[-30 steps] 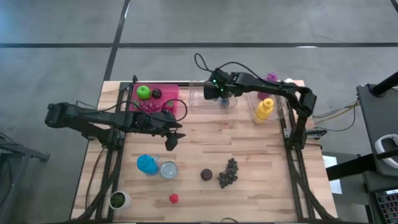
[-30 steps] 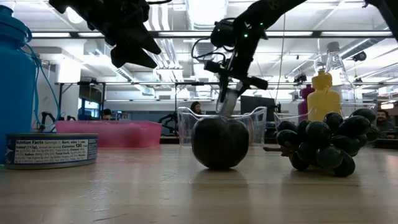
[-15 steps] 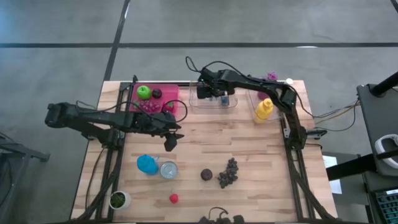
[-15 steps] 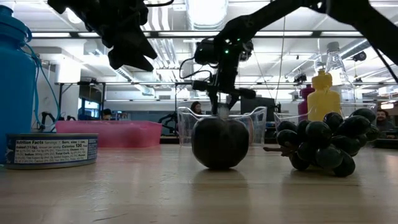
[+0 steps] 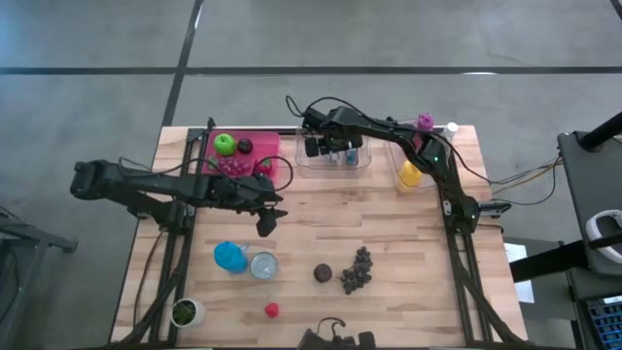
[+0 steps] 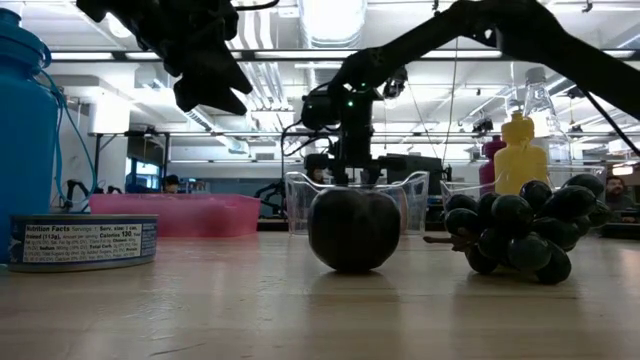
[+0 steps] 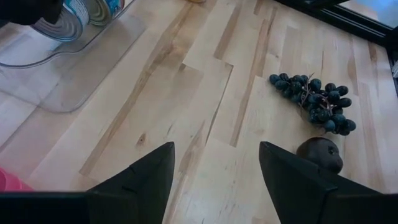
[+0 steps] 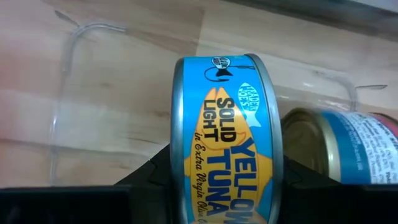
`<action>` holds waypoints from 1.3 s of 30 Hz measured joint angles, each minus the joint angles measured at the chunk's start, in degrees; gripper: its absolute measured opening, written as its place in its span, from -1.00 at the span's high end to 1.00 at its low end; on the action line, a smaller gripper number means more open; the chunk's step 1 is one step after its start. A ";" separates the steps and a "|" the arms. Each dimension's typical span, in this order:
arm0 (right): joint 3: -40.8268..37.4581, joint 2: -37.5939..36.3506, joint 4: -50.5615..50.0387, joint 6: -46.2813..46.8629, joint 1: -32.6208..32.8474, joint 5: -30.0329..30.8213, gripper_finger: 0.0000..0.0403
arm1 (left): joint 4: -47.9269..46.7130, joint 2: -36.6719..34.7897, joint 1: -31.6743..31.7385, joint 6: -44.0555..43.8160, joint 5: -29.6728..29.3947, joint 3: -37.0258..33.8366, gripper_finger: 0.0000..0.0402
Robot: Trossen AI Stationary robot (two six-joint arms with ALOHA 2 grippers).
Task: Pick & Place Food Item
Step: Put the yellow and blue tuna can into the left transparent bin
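Nearest us, at six o'clock on the wooden table [image 5: 408,243], lie the dark round plum [image 5: 323,273] and the bunch of dark grapes [image 5: 357,269]. At nine o'clock our left gripper [image 7: 214,180] hovers spread and empty. Toward twelve o'clock our right gripper [image 8: 217,180] pinches the blue flat metal tuna can [image 8: 225,134] over the clear plastic tray [image 5: 335,156], beside a second can [image 8: 339,146]. We judge the can rigid, fairly heavy and slick; gripping across its flat faces suits it.

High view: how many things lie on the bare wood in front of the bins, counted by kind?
Blue bottle: 1
Tin can: 1
Dark plum: 1
Dark grape bunch: 1
Small red fruit: 1
White-and-green item: 1
Total: 6
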 joint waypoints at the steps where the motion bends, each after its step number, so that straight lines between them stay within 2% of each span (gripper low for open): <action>1: 0.06 0.08 -0.06 0.01 0.00 0.02 0.34 | 0.01 0.00 0.00 0.00 0.06 0.00 -0.18; 12: -1.54 0.02 0.00 0.05 -0.05 -0.22 0.33 | 0.00 0.00 0.00 1.07 0.09 -0.02 -0.12; 39: -1.07 -0.17 -0.47 1.09 -0.04 -0.82 -0.21 | 0.02 0.00 0.00 0.88 -0.06 -0.02 -0.20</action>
